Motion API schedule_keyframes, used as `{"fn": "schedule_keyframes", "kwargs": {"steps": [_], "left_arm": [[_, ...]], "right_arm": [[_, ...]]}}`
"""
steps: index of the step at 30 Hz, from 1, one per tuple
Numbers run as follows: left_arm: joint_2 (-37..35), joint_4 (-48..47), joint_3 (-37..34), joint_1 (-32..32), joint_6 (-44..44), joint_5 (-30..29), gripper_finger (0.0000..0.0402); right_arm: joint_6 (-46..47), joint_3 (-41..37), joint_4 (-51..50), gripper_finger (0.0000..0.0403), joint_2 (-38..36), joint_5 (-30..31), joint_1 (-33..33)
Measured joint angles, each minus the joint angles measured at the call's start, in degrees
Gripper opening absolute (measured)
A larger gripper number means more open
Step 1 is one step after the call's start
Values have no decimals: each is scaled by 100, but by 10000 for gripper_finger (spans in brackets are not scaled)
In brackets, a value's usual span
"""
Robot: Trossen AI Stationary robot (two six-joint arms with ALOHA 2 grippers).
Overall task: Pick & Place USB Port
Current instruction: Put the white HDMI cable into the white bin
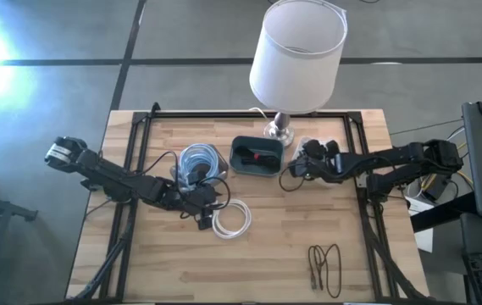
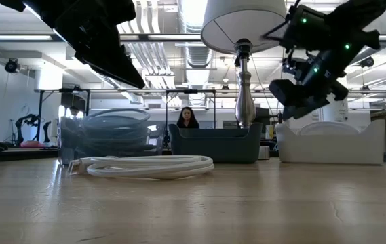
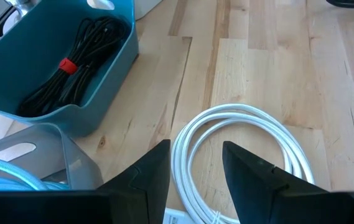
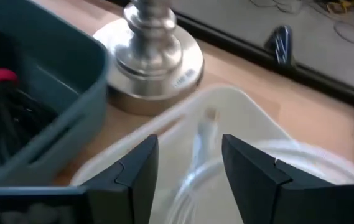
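A white coiled cable [image 1: 232,219] [image 3: 239,143] lies flat on the wooden table. My left gripper [image 1: 209,216] [image 3: 195,168] hangs open above the coil's near strands, one finger to each side. In the low view the coil [image 2: 145,166] rests on the table with the left gripper [image 2: 128,71] well above it. My right gripper [image 1: 301,165] [image 4: 189,165] is open, raised over a white bin [image 4: 245,118] [image 1: 310,146] that holds a white cable [image 4: 204,134].
A teal bin [image 1: 256,157] [image 3: 111,74] holds a black cable bundle with a red tie [image 3: 71,65]. A clear bin with blue cable [image 1: 198,161] stands left of it. The lamp base [image 1: 279,129] [image 4: 155,46] stands behind the bins. A loose black cable [image 1: 325,267] lies near the front edge.
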Motion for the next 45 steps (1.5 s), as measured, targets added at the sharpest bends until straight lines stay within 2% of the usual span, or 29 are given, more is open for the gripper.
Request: {"fn": "schedule_keyframes", "kwargs": {"steps": [3, 11, 20, 26, 31, 34, 39, 45], "left_arm": [[0, 0, 0, -1, 0, 0, 149], [0, 3, 0, 0, -2, 0, 149], [0, 18, 0, 0, -81, 0, 149], [57, 82, 0, 0, -185, 3, 149], [409, 358, -2, 0, -185, 115, 149], [721, 439, -4, 0, 14, 170, 149], [1266, 716, -7, 53, 534, 175, 149], [1848, 928, 9, 309, 357, 165, 149]], "right_arm": [[-206, 239, -9, 176, 0, -125, 0], [-792, 921, 98, 178, 4, -1059, 215], [-818, 976, 915, 178, 36, -1425, 1013], [-816, 981, 1371, 177, 391, -1534, 1464], [-808, 977, 1515, 178, 860, -1568, 1635], [-805, 977, 1527, 178, 1024, -1832, 1626], [-812, 1005, 1519, 176, 1119, -2175, 1631], [-795, 1160, 1534, 178, 1102, -2296, 1628]]}}
